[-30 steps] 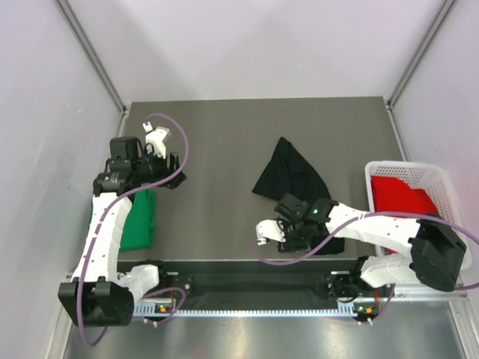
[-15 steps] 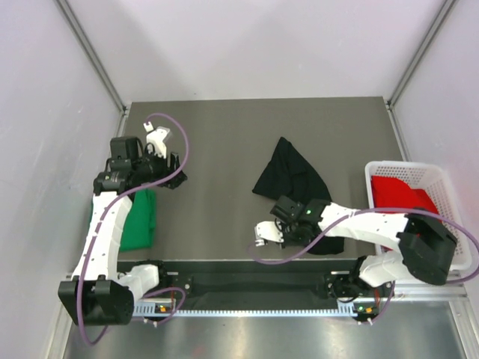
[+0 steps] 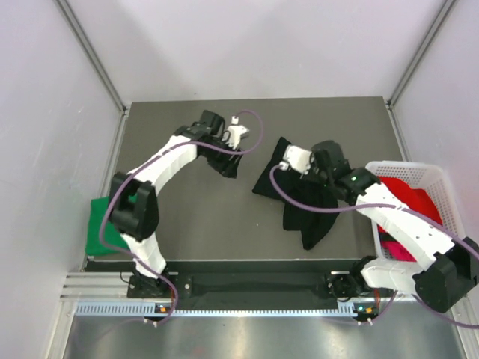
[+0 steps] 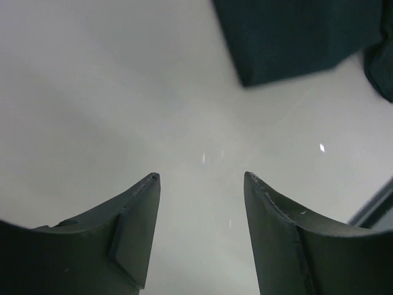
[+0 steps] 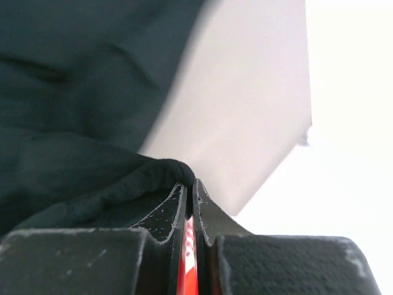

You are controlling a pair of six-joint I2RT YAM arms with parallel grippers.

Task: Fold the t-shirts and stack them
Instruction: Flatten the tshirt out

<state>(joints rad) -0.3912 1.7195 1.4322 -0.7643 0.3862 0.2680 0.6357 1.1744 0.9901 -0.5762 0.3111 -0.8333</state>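
The black t-shirt (image 3: 303,198) lies crumpled right of the table's middle, one end trailing toward the front edge. My right gripper (image 3: 284,163) is at its far right side, shut on a fold of the black cloth (image 5: 80,178). My left gripper (image 3: 226,161) hovers open over bare table left of that shirt, and the shirt's corner (image 4: 295,37) shows ahead of its fingertips (image 4: 150,184). A green t-shirt (image 3: 101,233) lies at the table's left edge. A red t-shirt (image 3: 408,196) and a bit of pink cloth (image 3: 393,248) sit in the basket.
The white mesh basket (image 3: 443,176) stands at the right edge beside my right arm. Metal frame posts rise at both back corners, with white walls behind. A rail runs along the near edge by the arm bases.
My right gripper closed on the black shirt and carried its edge from the front toward the back. My left arm swung from the far left to the table's middle back.
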